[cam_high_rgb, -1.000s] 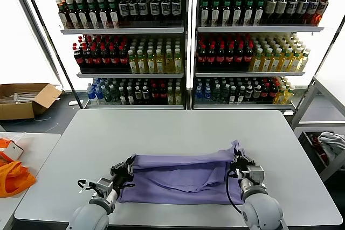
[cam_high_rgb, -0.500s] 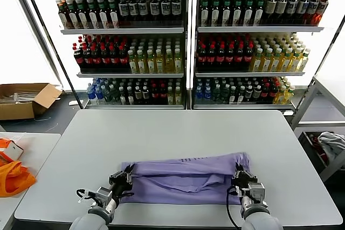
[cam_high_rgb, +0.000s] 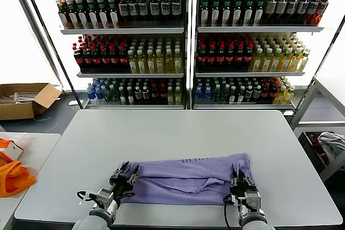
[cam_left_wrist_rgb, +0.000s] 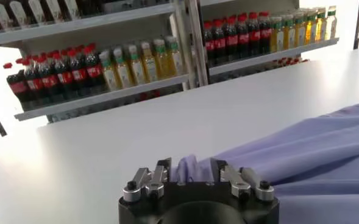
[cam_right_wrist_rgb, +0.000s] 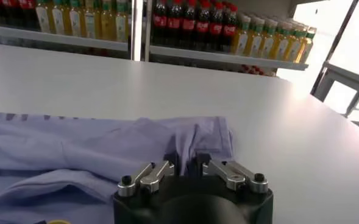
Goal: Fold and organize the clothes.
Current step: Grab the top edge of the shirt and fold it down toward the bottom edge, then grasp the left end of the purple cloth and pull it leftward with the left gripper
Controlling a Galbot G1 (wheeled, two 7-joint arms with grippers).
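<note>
The clothes are one lavender T-shirt (cam_high_rgb: 188, 179), lying folded into a long band across the near part of the table, with a strip of dark print along its far edge. My left gripper (cam_high_rgb: 125, 175) stands open at the shirt's left end. In the left wrist view a small ridge of the shirt (cam_left_wrist_rgb: 313, 146) rises between the spread fingers of the left gripper (cam_left_wrist_rgb: 192, 170). My right gripper (cam_high_rgb: 241, 179) is open at the right end. In its wrist view the shirt (cam_right_wrist_rgb: 75, 152) has a corner lying loose between the fingers of the right gripper (cam_right_wrist_rgb: 186, 163).
The grey table (cam_high_rgb: 178, 133) stretches bare beyond the shirt. Shelves of bottles (cam_high_rgb: 183, 41) stand behind it. An orange bag (cam_high_rgb: 13, 179) lies on a side table to the left, with a cardboard box (cam_high_rgb: 24, 99) on the floor behind. A pale cloth (cam_high_rgb: 331, 144) sits at the right.
Both grippers drew back toward the near edge, lowering the shirt's held ends onto the table, then opened and let go. The shirt now lies flatter.
</note>
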